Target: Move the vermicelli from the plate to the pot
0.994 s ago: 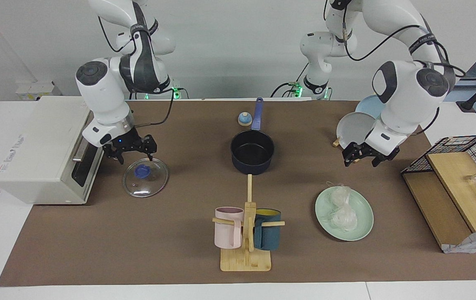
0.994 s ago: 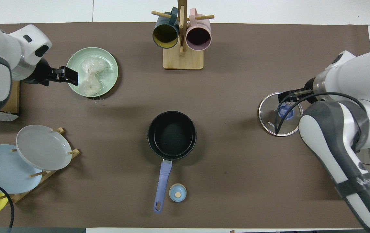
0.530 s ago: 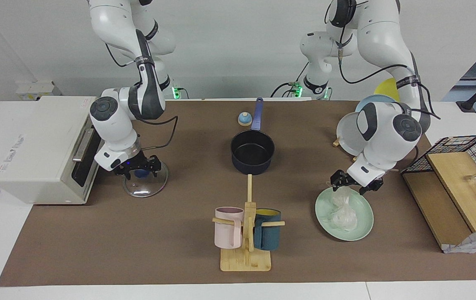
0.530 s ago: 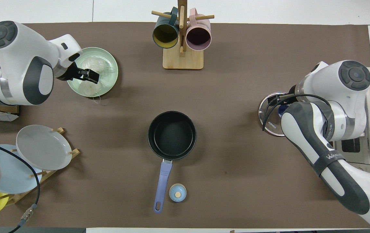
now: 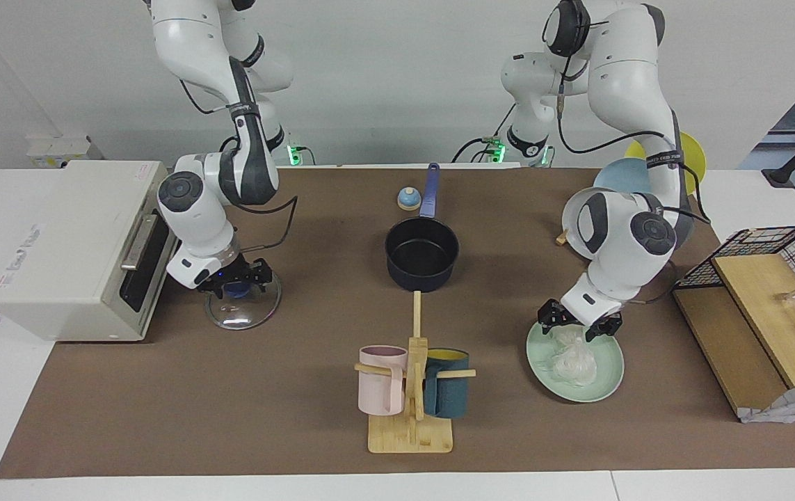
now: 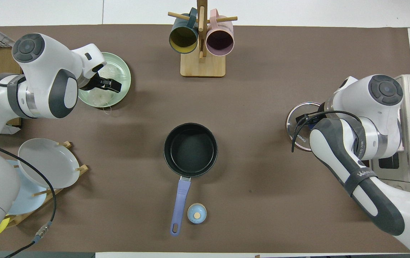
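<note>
The vermicelli (image 5: 572, 356) is lying on the plate (image 5: 606, 383); the pot (image 5: 421, 261) is seen empty. The left gripper (image 5: 576, 327) is lowered onto the vermicelli, fingers apart, contact possibly made. The right gripper (image 5: 236, 280) is held open over the glass lid (image 5: 244, 309).

**Table layout**

Pot (image 5: 421, 259) at mid-table, handle toward the robots, beside a small knob (image 5: 407, 200). Mug rack (image 5: 412, 390) farther out. Toward the left arm's end: plate (image 5: 606, 379) with vermicelli (image 5: 573, 360) on it, plate rack (image 6: 43, 172) nearer. Toward the right arm's end: lid (image 5: 244, 313) in front of oven (image 5: 63, 243).
</note>
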Controlling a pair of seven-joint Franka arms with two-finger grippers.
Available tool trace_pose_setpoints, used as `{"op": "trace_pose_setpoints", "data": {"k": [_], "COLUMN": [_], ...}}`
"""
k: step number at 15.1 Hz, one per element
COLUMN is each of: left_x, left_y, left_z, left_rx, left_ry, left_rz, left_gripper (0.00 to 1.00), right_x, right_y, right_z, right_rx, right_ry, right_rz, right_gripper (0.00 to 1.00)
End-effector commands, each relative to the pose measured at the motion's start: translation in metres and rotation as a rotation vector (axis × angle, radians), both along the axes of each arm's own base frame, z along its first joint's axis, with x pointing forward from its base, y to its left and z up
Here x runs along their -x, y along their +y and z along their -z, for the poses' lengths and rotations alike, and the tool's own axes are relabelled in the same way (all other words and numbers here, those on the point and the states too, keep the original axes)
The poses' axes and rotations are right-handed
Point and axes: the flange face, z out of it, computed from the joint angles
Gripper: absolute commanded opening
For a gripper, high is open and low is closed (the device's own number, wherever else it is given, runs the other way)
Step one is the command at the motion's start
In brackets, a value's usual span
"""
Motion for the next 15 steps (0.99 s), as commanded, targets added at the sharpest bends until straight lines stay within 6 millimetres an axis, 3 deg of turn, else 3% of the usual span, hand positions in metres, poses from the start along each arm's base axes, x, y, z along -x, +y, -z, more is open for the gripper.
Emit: {"op": "trace_pose_setpoints", "data": {"k": [1,3,5,8,9,10,11,13,15], "left_x": [0.000,-0.001,-0.002,-0.001,-0.001,-0.001,-0.002,-0.009,-0.008], "left_y": [0.004,0.008,0.010,0.012,0.012,0.013,0.016,0.038,0.042], "left_z": [0.004,0.005,0.005,0.006,0.006,0.005,0.002,-0.017,-0.047], "left_rx": [-0.012,-0.014,-0.016,-0.015,-0.015,-0.016,-0.015,-0.015,0.009], "left_ry": [-0.014,-0.016,-0.019,-0.016,-0.014,-0.010,-0.010,-0.005,0.022], "left_rz": [0.034,0.052,0.070,0.066,0.065,0.062,0.057,0.025,-0.005], "left_gripper": [1.00,0.95,0.83,0.37,0.32,0.10,0.00,0.00,0.00], "right_x": [0.006,0.007,0.007,0.008,0.008,0.008,0.008,0.007,0.007], "right_y": [-0.011,-0.012,-0.011,-0.007,-0.007,-0.006,-0.006,-0.005,-0.005], "right_z": [0.000,0.000,0.000,0.000,0.000,0.000,0.000,-0.001,-0.001], "right_rx": [-0.012,-0.012,-0.012,-0.012,-0.012,-0.012,-0.011,-0.011,-0.011], "right_ry": [-0.005,0.001,0.004,0.004,0.006,0.006,0.006,0.004,0.003], "right_rz": [-0.038,-0.045,-0.048,-0.052,-0.053,-0.054,-0.057,-0.058,-0.058], "right_gripper": [0.98,0.93,0.90,0.86,0.84,0.80,0.75,0.69,0.60]}}
